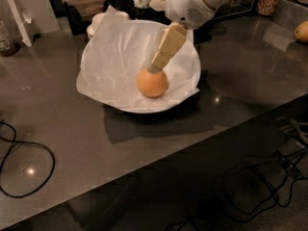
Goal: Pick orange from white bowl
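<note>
The orange (152, 83) sits in the white bowl (144, 109), on the white paper sheet (115, 57) that lines it, a little right of the bowl's middle. My gripper (155, 70) reaches down into the bowl from the upper right. Its cream-coloured tip is at the top of the orange and seems to touch it. The white arm housing (192, 4) hangs over the bowl's far rim. The orange rests on the paper and is not lifted.
Small stacked white dishes (98, 20) stand just behind the bowl. A paler yellowish fruit (302, 31) lies at the far right. A white card (19, 13) stands at the back left. A black cable (24, 162) loops at the left. The table's front edge runs diagonally.
</note>
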Robot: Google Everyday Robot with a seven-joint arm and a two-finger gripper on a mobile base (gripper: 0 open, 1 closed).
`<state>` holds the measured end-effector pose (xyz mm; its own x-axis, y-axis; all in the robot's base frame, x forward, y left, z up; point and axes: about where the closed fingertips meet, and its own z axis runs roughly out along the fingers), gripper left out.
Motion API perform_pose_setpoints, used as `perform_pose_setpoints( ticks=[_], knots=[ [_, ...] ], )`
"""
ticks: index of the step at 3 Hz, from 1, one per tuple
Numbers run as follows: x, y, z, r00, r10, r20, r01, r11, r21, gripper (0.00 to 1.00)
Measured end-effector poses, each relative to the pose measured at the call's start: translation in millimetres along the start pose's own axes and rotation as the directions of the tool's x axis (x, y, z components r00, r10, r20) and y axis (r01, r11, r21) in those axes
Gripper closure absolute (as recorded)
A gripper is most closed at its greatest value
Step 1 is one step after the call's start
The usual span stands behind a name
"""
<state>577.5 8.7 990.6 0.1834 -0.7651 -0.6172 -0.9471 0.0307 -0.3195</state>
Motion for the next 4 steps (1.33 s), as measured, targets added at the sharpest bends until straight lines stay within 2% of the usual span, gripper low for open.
perform_pose_setpoints(
  ticks=[2, 3, 4],
  knots=[
    [67.4, -0.6, 47.8, 0.994, 0.1, 0.052, -0.098, 0.9948, -0.027, 0.0],
    [89.8, 1.1, 69.3, 0.988, 0.136, 0.068, -0.132, 0.9899, -0.051, 0.0],
    [98.1, -0.9, 86.8, 0.986, 0.15, 0.077, -0.145, 0.9872, -0.068, 0.0]
  ],
)
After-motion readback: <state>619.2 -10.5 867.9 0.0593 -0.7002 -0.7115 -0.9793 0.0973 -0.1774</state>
